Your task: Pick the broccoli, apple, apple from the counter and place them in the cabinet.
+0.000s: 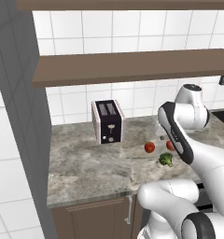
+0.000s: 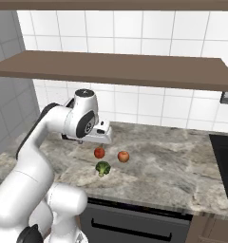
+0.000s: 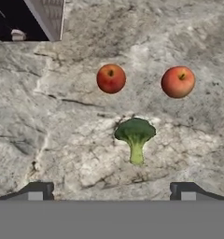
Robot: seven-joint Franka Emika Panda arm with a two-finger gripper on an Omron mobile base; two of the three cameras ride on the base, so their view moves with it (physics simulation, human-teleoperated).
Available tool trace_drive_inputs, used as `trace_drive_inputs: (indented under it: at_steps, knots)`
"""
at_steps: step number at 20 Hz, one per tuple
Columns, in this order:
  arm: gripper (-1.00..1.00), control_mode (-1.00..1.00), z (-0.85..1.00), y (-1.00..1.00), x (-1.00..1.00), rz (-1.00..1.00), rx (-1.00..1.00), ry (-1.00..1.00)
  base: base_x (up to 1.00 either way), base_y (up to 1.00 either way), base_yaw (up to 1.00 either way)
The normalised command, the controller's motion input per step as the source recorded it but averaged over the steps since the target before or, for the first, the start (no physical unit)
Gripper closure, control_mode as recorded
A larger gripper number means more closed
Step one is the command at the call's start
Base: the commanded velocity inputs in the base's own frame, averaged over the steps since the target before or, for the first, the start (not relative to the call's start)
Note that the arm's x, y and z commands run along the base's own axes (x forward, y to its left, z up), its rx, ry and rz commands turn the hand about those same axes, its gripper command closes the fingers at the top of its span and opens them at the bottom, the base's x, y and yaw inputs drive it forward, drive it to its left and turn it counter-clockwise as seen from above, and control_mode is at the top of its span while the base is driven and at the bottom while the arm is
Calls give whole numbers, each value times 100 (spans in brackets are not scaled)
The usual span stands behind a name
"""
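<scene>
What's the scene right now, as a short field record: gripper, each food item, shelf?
gripper: open, holding nothing, above the counter
broccoli: lying on the counter, nearest the fingertips
deep red apple: on the counter, beyond the broccoli
orange-red apple: on the counter, beside the red one, apart
toaster: upright, on the counter
cabinet shelf: nothing placed yet

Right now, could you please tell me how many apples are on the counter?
2. The red apple lies nearer the toaster; the orange-red apple lies beside it, apart. Both sit just beyond the broccoli. None looks hidden.
</scene>
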Motion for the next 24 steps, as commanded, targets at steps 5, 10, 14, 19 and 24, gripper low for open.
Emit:
trace_drive_inputs:
  at_steps: [5,10,14,19,24]
  knots:
    - [-100,-100,-57,-25,0,0,0,1,0,0,0]
    - [-100,-100,-47,-21,0,0,0,0,0,0,0]
    - [-100,-100,-51,-3,5,0,0,0,0,0,0]
    - [-100,-100,-48,0,26,0,0,0,0,0,0]
    - [-100,-100,-32,-8,22,0,0,0,0,0,0]
